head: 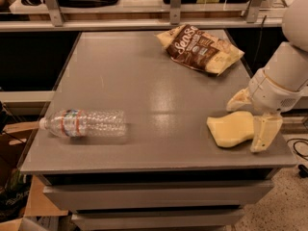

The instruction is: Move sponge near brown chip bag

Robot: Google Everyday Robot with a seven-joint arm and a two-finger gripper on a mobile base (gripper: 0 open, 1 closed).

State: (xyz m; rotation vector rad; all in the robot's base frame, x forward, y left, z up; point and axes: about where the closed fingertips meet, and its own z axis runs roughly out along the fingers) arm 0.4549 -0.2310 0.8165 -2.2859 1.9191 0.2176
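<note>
Camera view is showing the end effector (251, 117) at the right edge of the surface (144, 81), fingers (263, 134) spread wide, straddling the sponge (228, 129); brown chip bag (199, 49) is lying well apart at the back.

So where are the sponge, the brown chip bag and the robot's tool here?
sponge (225, 129): camera view, on the middle of its flat top.
brown chip bag (197, 49): camera view, on its dark brown centre.
tool (244, 129): camera view, between its open fingers, at the sponge's right end.
</note>
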